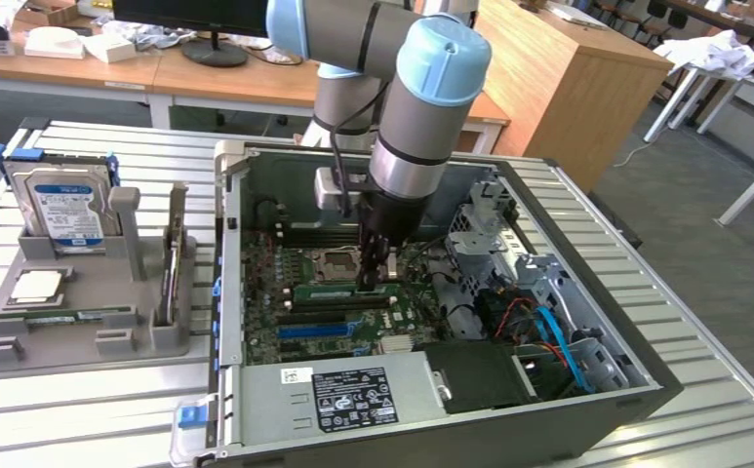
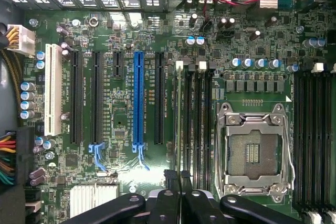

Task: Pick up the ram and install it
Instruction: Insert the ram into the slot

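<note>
Gripper (image 2: 178, 177) pinching ram (image 2: 180, 119), at slot on motherboard (image 2: 121, 108), inside open case (image 1: 546, 421)

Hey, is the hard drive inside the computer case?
No, the hard drive stands in the gray holder outside the case.

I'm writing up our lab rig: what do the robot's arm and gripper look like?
The arm is built of round silver-grey tubes with light blue caps on its joints. A thin black cable runs down beside it to a small grey box at the wrist. The gripper is black, and its fingers are black linked bars with round pins.
</note>
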`<action>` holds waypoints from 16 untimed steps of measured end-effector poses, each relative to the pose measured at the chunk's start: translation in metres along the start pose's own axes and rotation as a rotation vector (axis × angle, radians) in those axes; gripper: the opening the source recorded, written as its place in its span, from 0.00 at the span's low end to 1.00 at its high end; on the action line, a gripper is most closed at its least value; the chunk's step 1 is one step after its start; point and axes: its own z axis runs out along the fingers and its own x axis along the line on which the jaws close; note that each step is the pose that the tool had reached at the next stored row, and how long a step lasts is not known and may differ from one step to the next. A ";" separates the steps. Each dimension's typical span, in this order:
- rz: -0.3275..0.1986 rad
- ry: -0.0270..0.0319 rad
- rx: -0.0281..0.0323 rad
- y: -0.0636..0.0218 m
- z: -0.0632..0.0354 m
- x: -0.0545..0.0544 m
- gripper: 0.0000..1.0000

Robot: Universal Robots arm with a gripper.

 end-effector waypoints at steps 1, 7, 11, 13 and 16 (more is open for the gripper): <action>0.000 -0.0001 0.0000 0.0000 0.0004 0.000 0.12; 0.000 -0.0001 0.0000 0.0000 0.0008 0.000 0.12; 0.000 -0.0002 0.0000 0.0000 0.0010 -0.001 0.12; 0.000 0.0000 0.0000 0.0000 0.0010 -0.001 0.12; 0.000 -0.0001 0.0000 0.0000 0.0023 -0.001 0.12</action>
